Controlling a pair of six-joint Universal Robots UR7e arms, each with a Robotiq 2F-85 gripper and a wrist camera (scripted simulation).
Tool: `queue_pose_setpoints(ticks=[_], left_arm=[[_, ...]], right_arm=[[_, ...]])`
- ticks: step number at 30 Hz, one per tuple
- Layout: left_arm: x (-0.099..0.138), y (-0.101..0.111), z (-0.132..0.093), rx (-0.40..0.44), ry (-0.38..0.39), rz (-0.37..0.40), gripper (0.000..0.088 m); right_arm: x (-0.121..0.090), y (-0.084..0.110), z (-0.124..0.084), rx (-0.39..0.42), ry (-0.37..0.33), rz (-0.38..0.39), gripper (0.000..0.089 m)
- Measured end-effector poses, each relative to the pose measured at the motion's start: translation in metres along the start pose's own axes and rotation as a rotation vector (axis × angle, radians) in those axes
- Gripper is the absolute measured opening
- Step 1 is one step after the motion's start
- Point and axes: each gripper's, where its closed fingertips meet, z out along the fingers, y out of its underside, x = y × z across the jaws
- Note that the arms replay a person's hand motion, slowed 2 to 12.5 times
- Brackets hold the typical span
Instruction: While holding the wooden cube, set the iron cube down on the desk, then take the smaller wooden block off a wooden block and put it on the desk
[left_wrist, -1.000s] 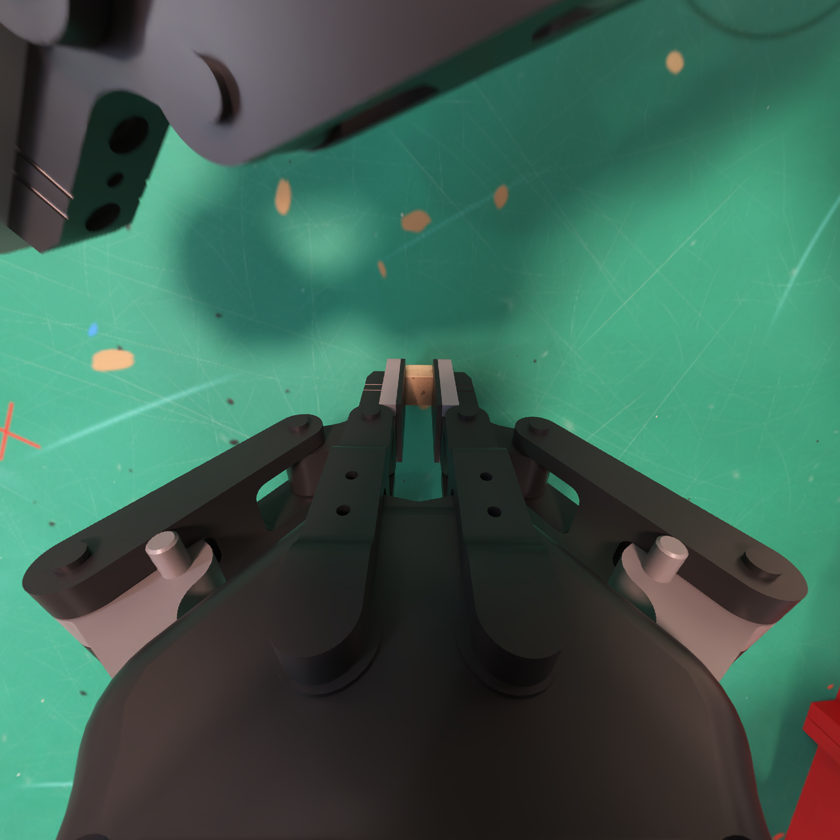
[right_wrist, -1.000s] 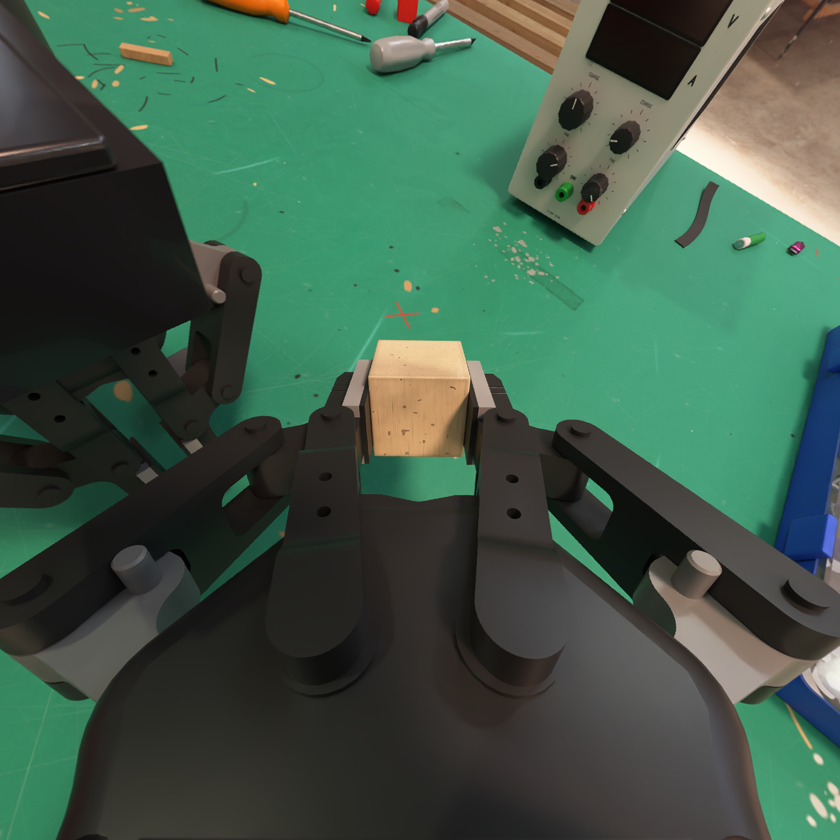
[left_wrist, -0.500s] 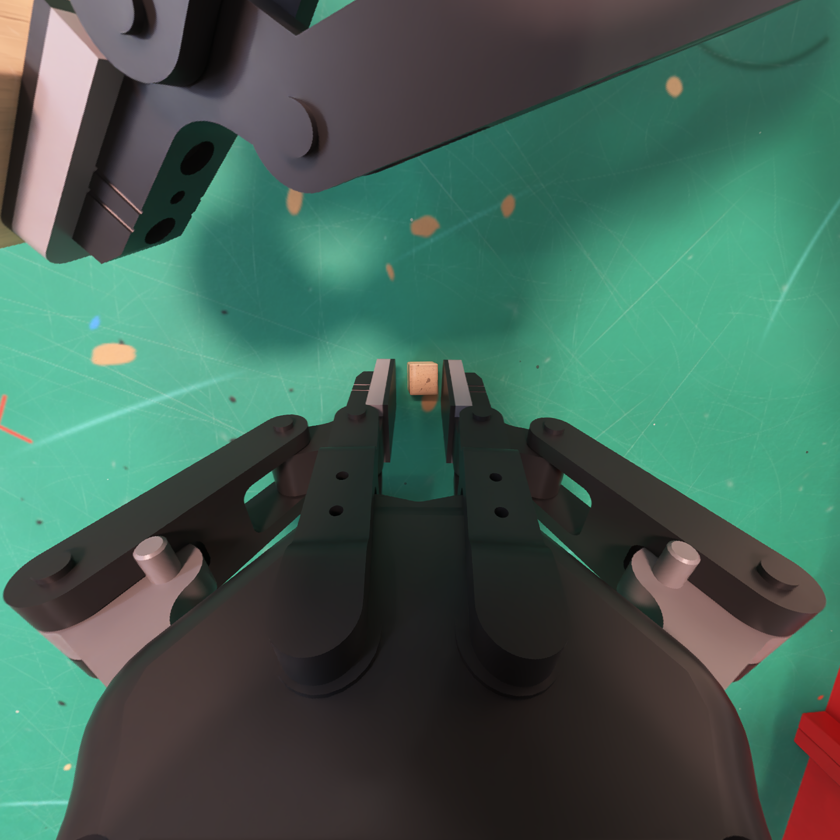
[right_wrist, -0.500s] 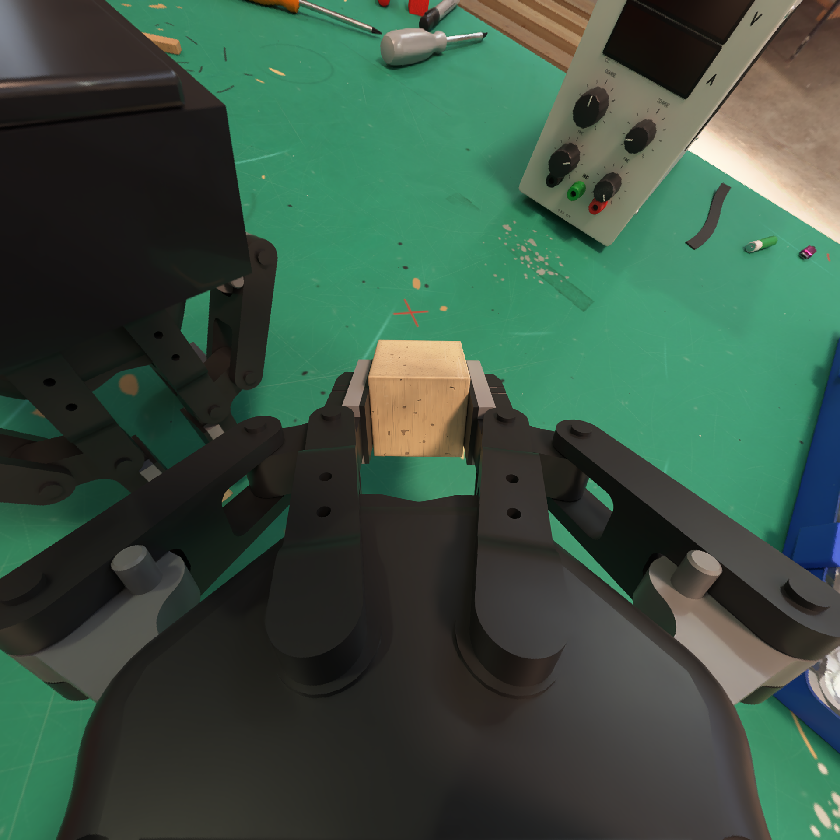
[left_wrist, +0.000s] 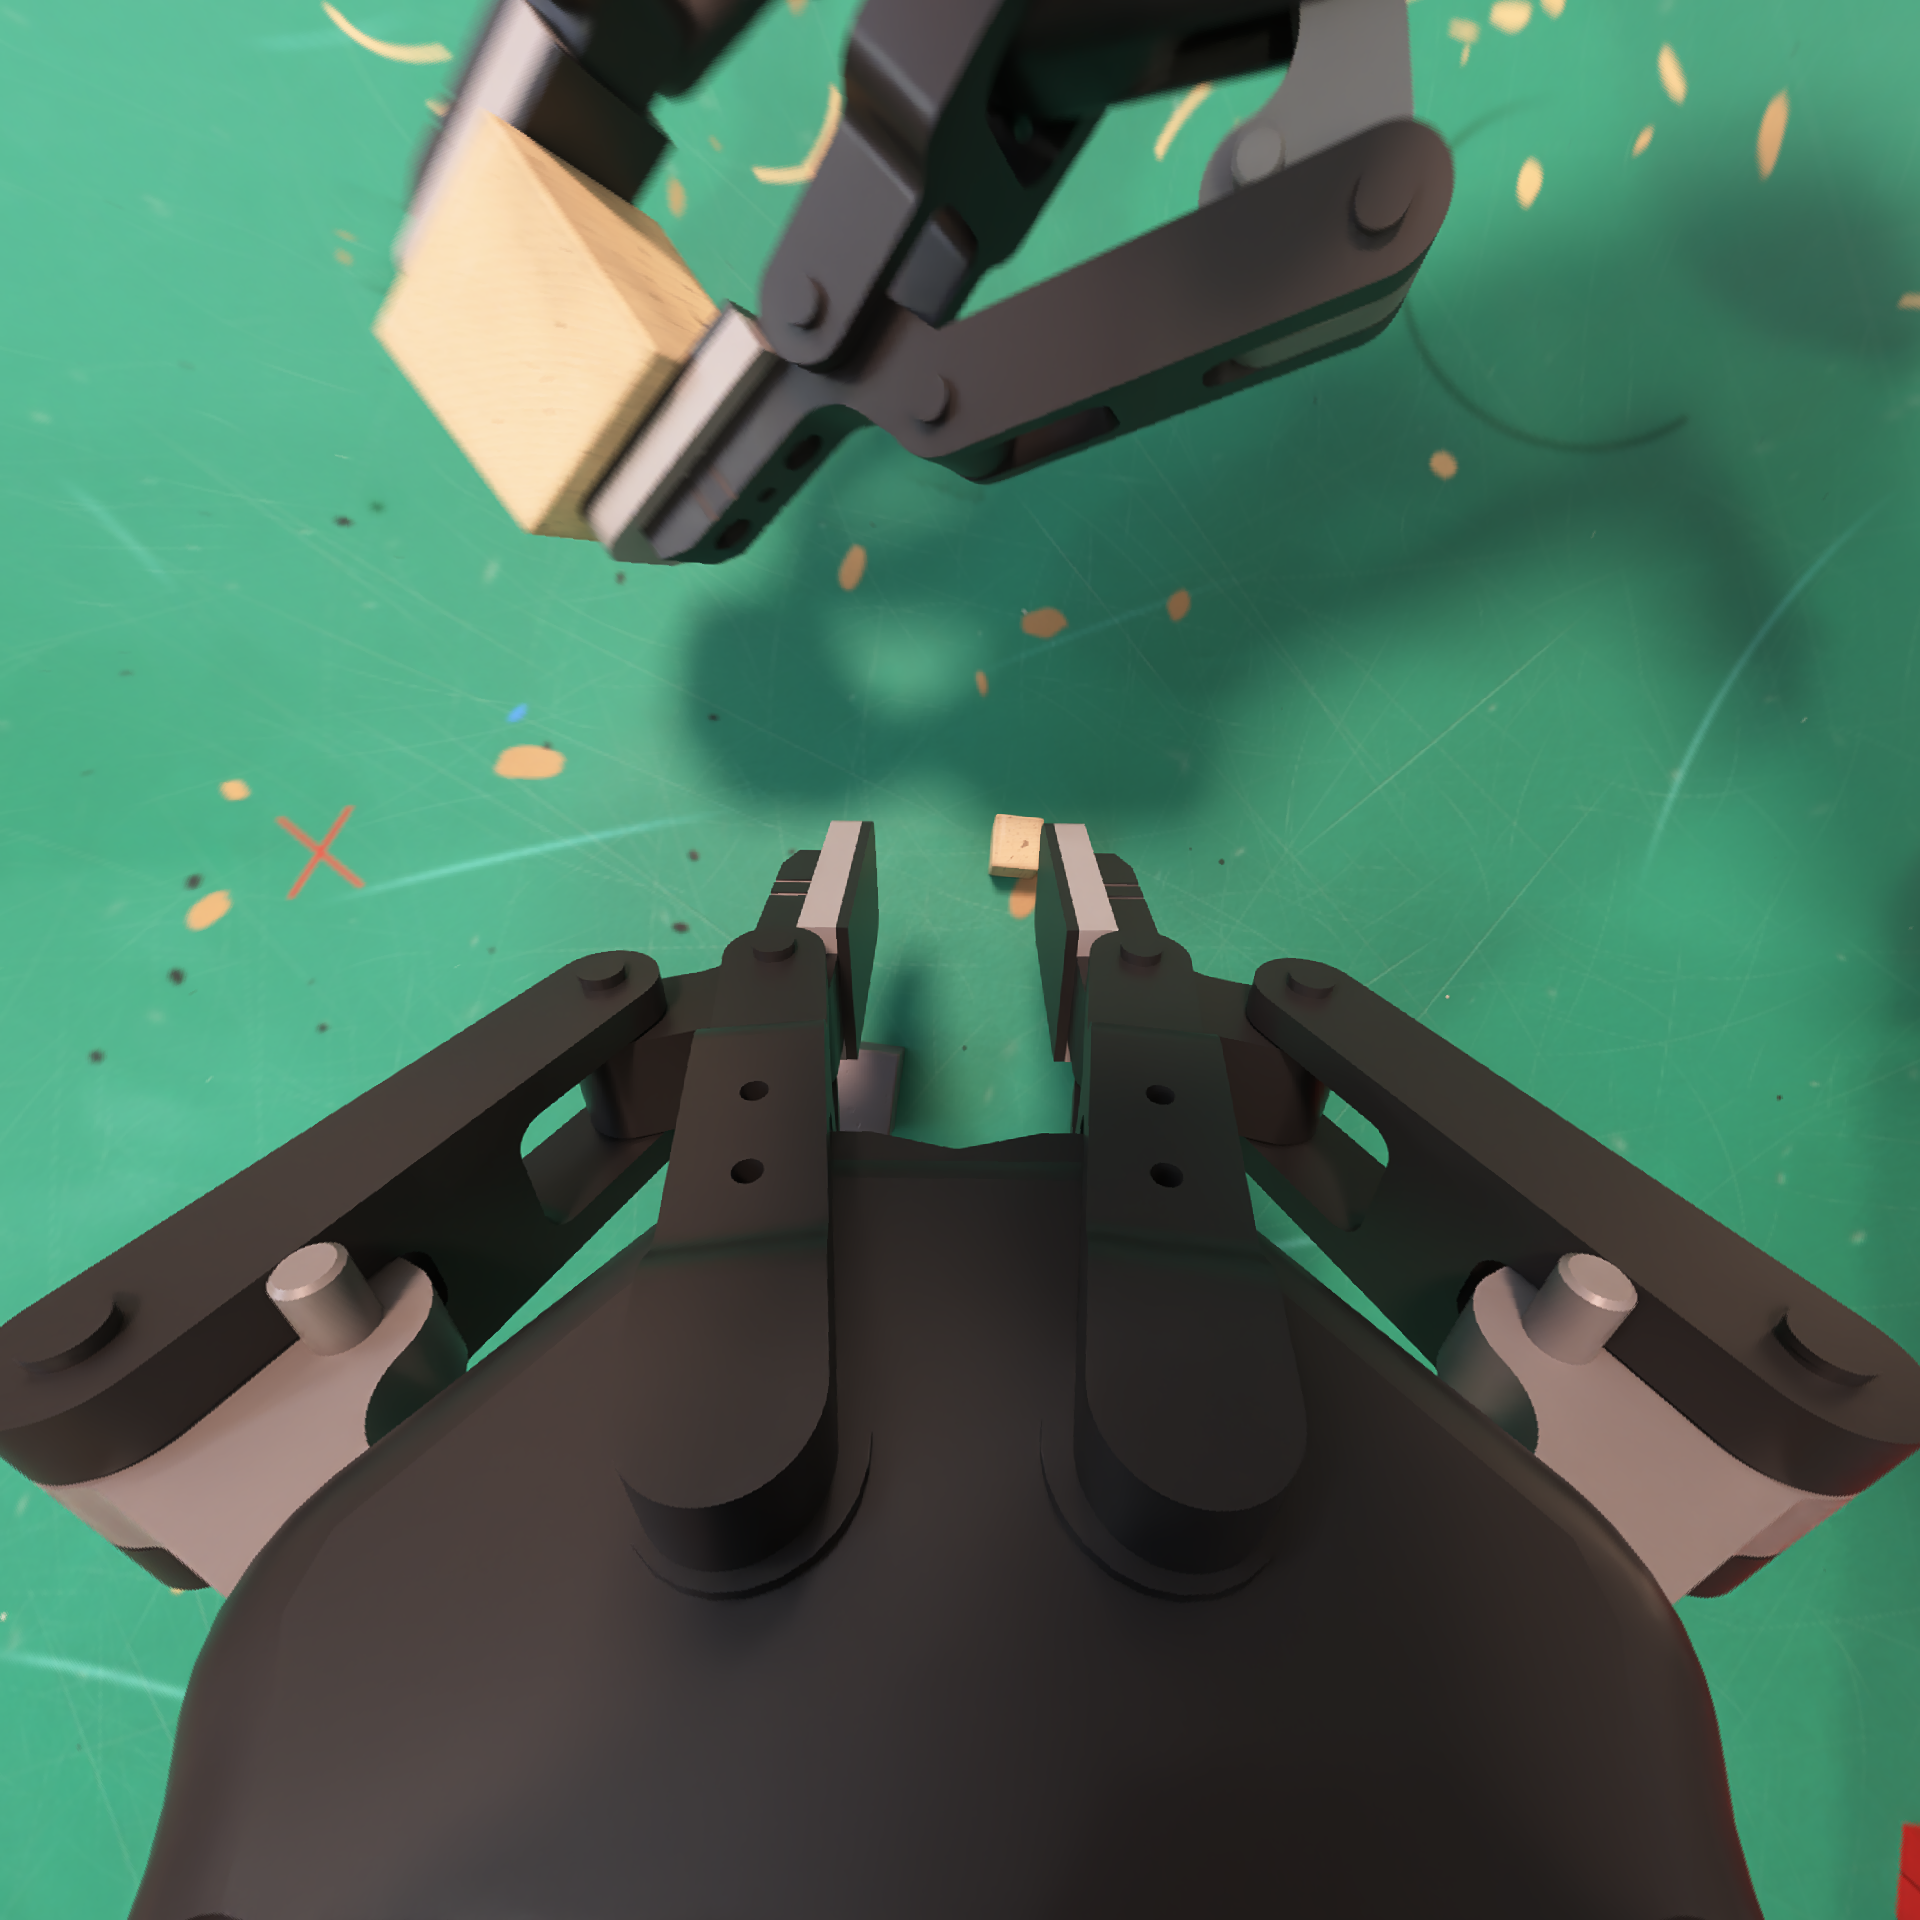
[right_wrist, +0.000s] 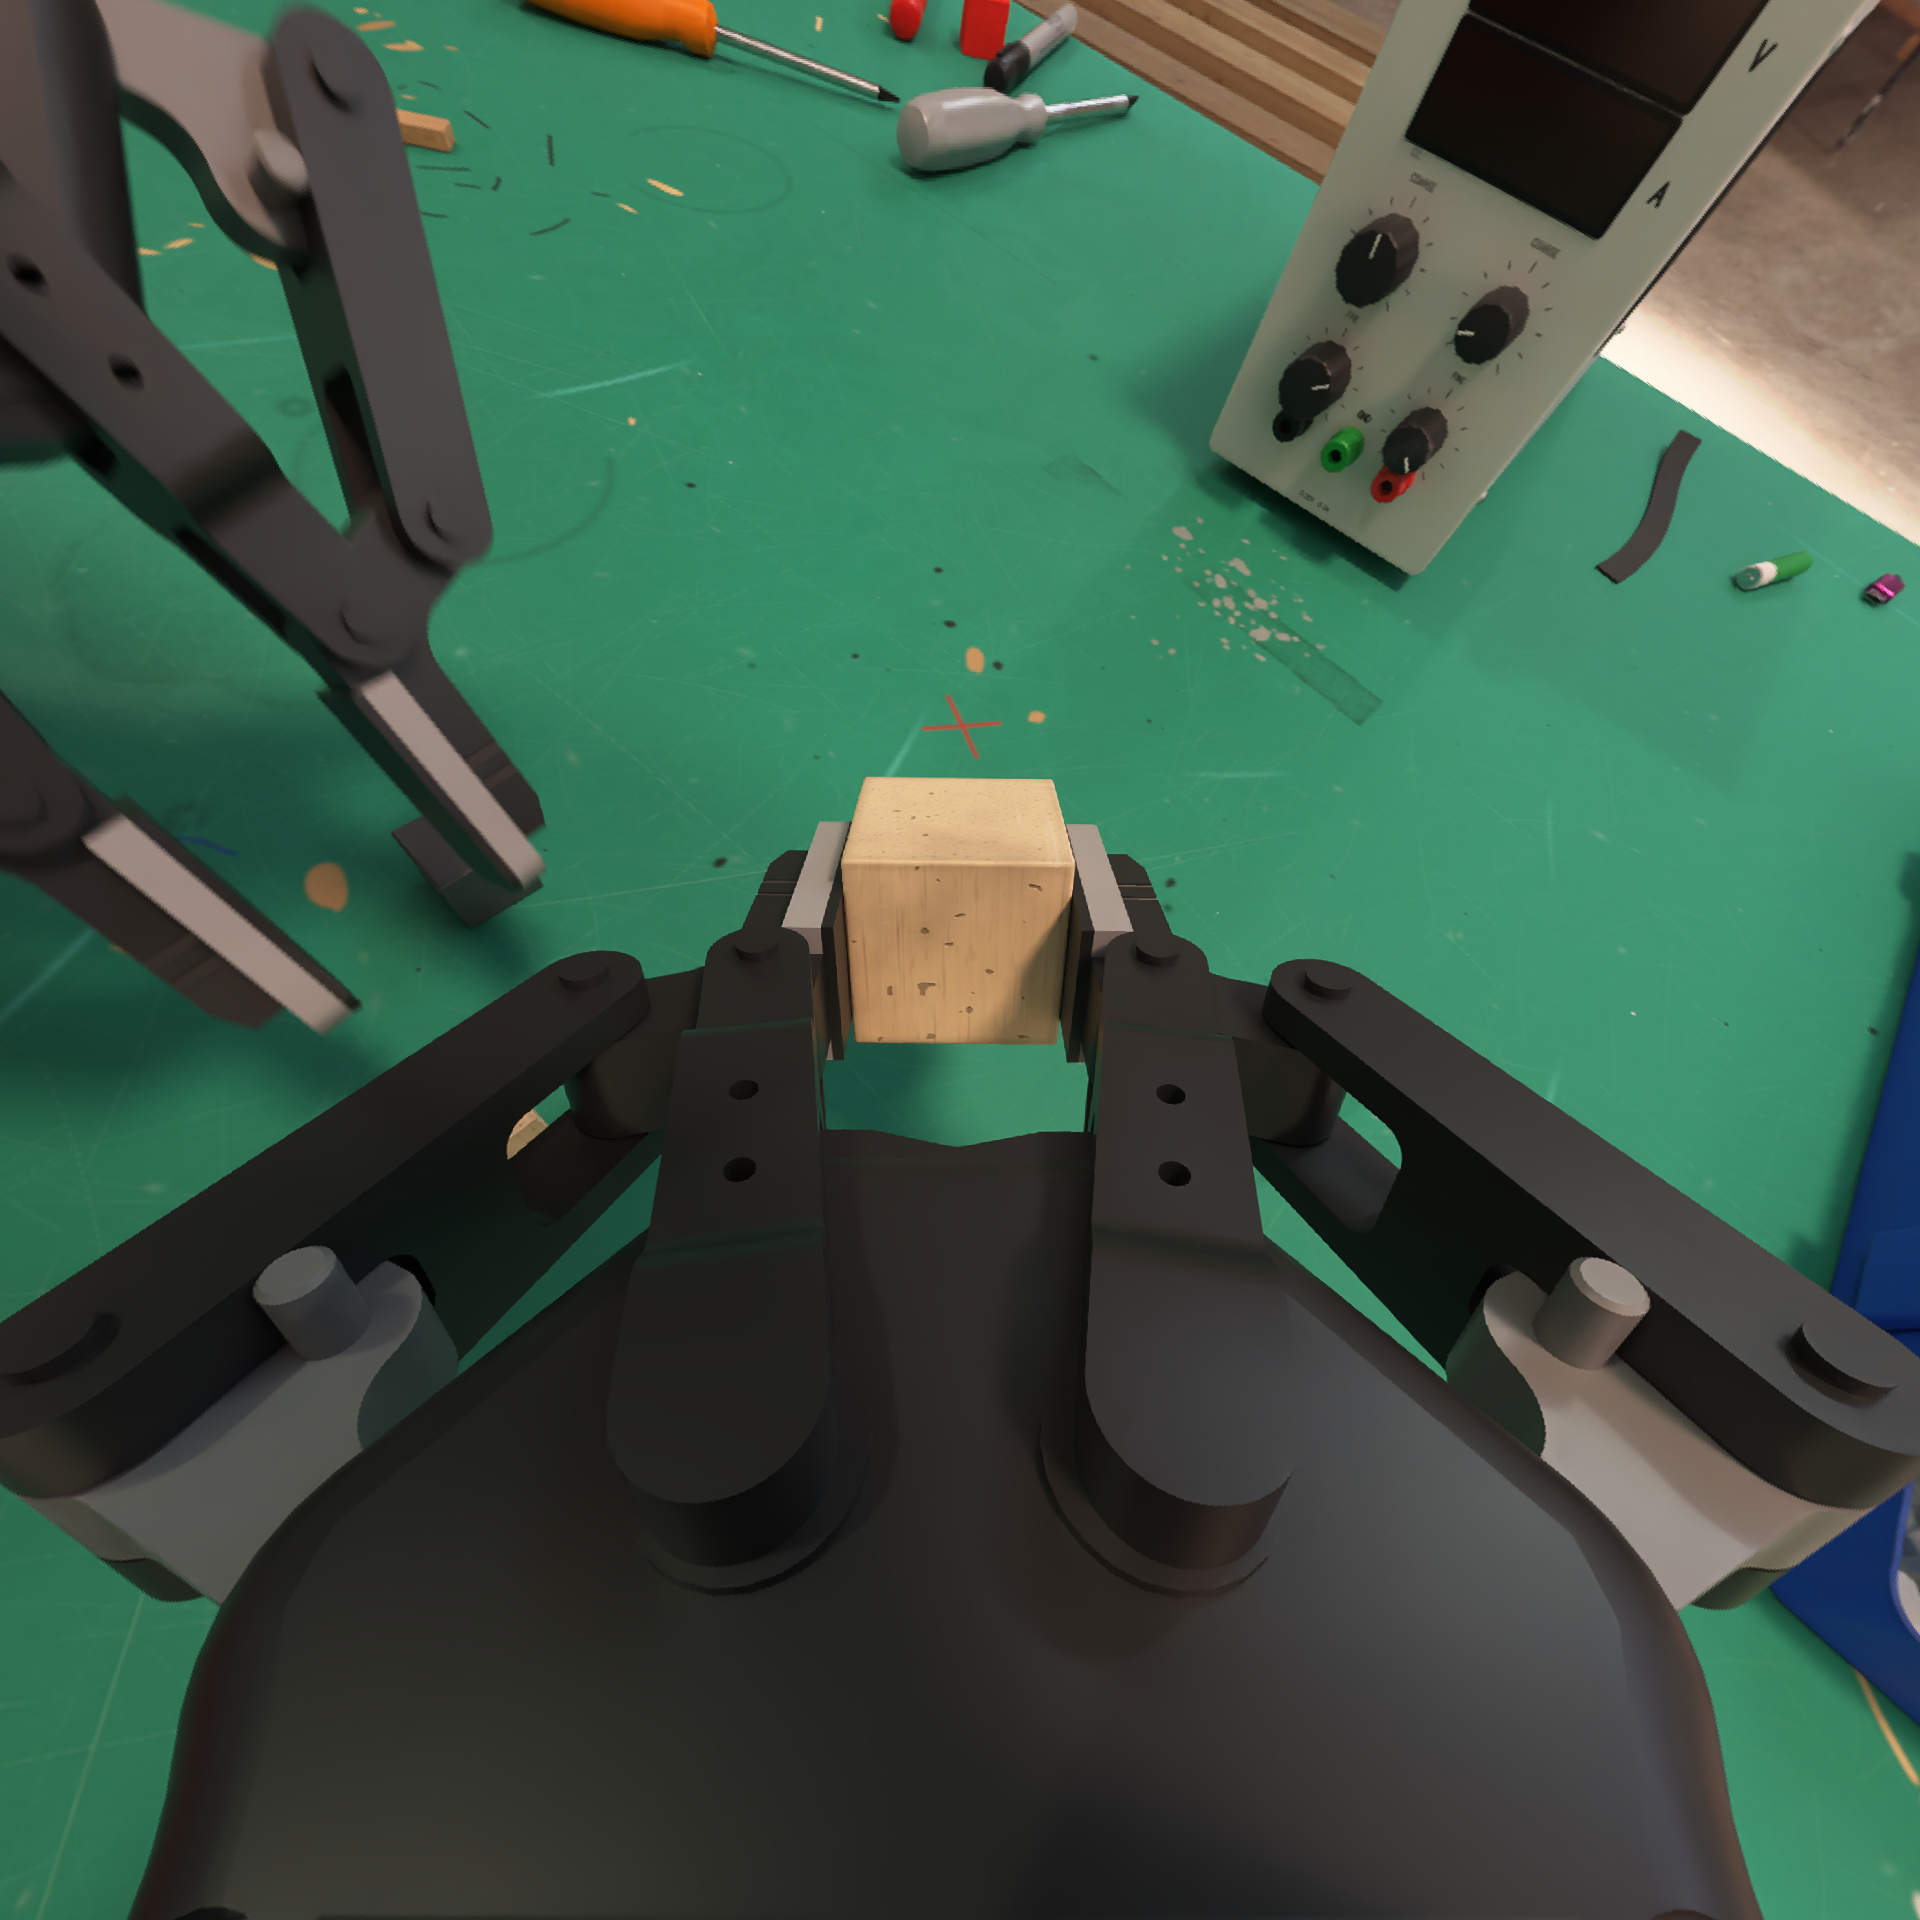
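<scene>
My left gripper (left_wrist: 961, 862) is open and empty, pointing down over the green desk mat (left_wrist: 1455, 831). The small wooden block (left_wrist: 1015, 844) lies on the mat just inside the gripper's right fingertip (left_wrist: 1075, 883). A small grey iron cube (left_wrist: 871, 1086) lies on the mat under the left finger. My right gripper (right_wrist: 956, 904) is shut on the larger wooden cube (right_wrist: 956, 914) and holds it above the mat. It also shows at the top of the left wrist view, with the cube (left_wrist: 530, 322). In the right wrist view the left gripper (right_wrist: 426, 935) stands at the left, over the iron cube (right_wrist: 462, 883).
A white power supply box (right_wrist: 1455, 291) stands at the back right. Screwdrivers (right_wrist: 977, 125) lie at the back. A blue bin (right_wrist: 1881, 1195) is at the right edge. A red cross mark (right_wrist: 961, 724) is on the mat ahead. A red object (left_wrist: 1910, 1881) is at the lower right.
My left gripper opened and let go of the small wooden block, which now lies on the mat, then rose. The right gripper, still holding the wooden cube, now sits farther away from the left one.
</scene>
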Motion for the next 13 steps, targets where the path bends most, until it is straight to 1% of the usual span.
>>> queue_pose_setpoints(ticks=[5, 7, 9, 11, 13], left_arm=[[-0.007, 0.004, -0.026, 0.144, -0.053, -0.062, 0.0297], [-0.011, 0.009, -0.035, 0.192, -0.069, -0.109, 0.0342], [-0.014, 0.016, -0.042, 0.233, -0.076, -0.167, 0.0408], [-0.014, 0.023, -0.047, 0.270, -0.070, -0.226, 0.0465], [-0.012, 0.031, -0.052, 0.307, -0.053, -0.274, 0.0497]], right_arm=[[-0.008, -0.003, 0.001, 0.016, -0.040, -0.003, 0.0318], [-0.013, -0.004, 0.001, 0.019, -0.059, -0.009, 0.0318], [-0.017, -0.004, 0.002, 0.019, -0.074, -0.020, 0.0318], [-0.020, -0.004, 0.003, 0.016, -0.082, -0.033, 0.0318], [-0.022, -0.003, 0.004, 0.010, -0.081, -0.047, 0.0318]])
